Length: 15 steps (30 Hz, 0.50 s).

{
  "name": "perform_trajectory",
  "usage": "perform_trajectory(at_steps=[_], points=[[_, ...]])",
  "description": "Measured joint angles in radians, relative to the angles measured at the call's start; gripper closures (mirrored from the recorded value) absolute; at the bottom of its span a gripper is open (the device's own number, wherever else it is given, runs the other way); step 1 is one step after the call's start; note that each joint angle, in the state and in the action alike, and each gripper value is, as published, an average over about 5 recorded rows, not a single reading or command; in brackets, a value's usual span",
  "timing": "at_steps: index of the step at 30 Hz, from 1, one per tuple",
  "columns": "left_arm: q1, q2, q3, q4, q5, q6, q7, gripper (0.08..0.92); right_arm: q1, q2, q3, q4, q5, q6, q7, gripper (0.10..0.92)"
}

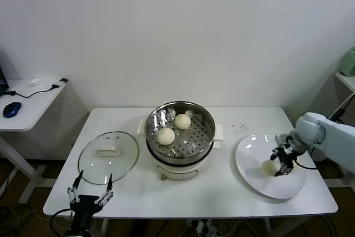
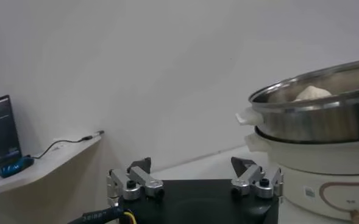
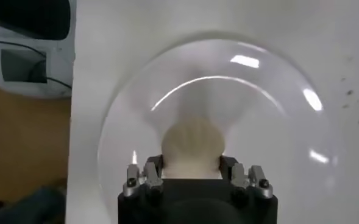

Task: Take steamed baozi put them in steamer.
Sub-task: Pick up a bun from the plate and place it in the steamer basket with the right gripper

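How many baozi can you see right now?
3: two baozi lie in the steamer; one is held above the plate, between the right gripper's fingers.

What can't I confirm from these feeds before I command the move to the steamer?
- Right hand grip on the baozi: in the right wrist view its fingertips show at both sides of the bun; firmness unclear.
- Steamer contents: the left wrist view shows only one bun top; the rim hides the rest.
- Left hand: parked at the table's front edge, arm cut off by the frame.
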Motion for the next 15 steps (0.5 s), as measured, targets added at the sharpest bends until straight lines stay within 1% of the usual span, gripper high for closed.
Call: perform_trajectory(at_steps=[8,15], points=[[-0.001,0.000,0.004,-0.002,0.000,0.001,0.000,0.177,0.305,0.163,-0.153,0.008,-0.025,0.271,-0.045,0.412],[0.002,0.003,0.000,0.002,-0.001,0.003,0.000,0.177,0.428,0.352,-0.169,0.017,-0.086,0.467,-0.053,0.406]])
